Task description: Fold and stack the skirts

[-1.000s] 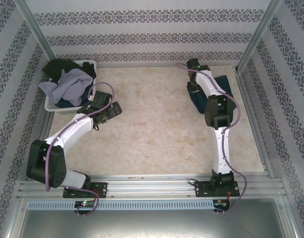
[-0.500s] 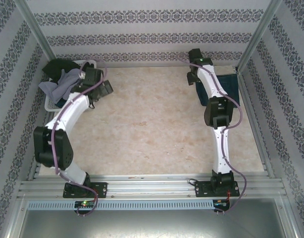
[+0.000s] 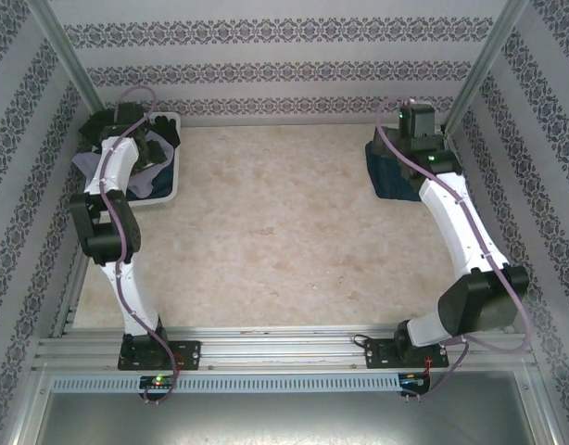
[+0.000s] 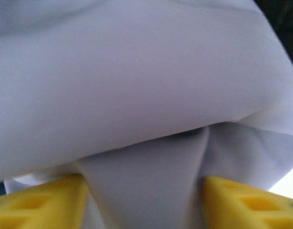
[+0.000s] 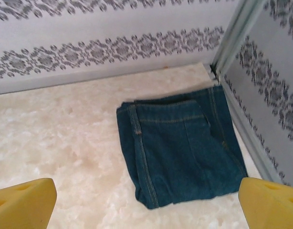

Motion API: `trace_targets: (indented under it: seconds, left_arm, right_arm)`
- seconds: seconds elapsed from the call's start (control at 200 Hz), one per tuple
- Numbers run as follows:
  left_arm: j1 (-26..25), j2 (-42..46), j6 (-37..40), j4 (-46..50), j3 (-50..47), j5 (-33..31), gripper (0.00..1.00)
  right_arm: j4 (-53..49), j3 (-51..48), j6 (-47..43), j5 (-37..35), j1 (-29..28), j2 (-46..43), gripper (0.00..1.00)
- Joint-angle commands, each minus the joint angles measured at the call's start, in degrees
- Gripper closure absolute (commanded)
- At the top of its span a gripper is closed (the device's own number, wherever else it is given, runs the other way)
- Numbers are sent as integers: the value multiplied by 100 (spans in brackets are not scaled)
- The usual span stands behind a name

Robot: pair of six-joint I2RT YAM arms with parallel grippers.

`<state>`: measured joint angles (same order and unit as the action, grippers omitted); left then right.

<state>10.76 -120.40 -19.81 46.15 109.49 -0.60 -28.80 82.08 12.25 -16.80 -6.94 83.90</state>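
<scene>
- Fingers of the left gripper stand partway apart, and a raised ridge of the lavender skirt fills the gap between them; I cannot tell whether the pads already pinch it
- That ridge runs straight out from the fingers, so closing would nip it across its thin side, which I judge a fair hold for lifting
- Beyond the ridge the cloth is a crumpled heap with no long axis or heading to read, lying in the basket at the far left corner of the table
- The left arm is right over it, and the right arm is well apart
- Spread wide and holding nothing, the right gripper hangs near the far right corner
- Just ahead of it the denim skirt lies folded flat in that corner, its seams and seemingly its long axis running near to far, with a stitched band at the far end
</scene>
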Motion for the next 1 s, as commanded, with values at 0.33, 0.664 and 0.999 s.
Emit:
trace_targets:
  seconds: [0.33, 0.664, 0.999]
  left_arm:
    - [-1011, 2829, -23, -16, -529, 697, 100]
    - [-3403, 2520, -1409, -769, -1881, 672, 100]
    - [-3965, 754, -2063, -1303, -1836, 1007, 100]
  right_arm:
    - [1299, -1463, 1337, -234, 184, -1069, 2]
    - [1552, -1698, 1151, 1156, 203, -1051, 2]
    - [1464, -2414, 1191, 2925, 194, -753, 2]
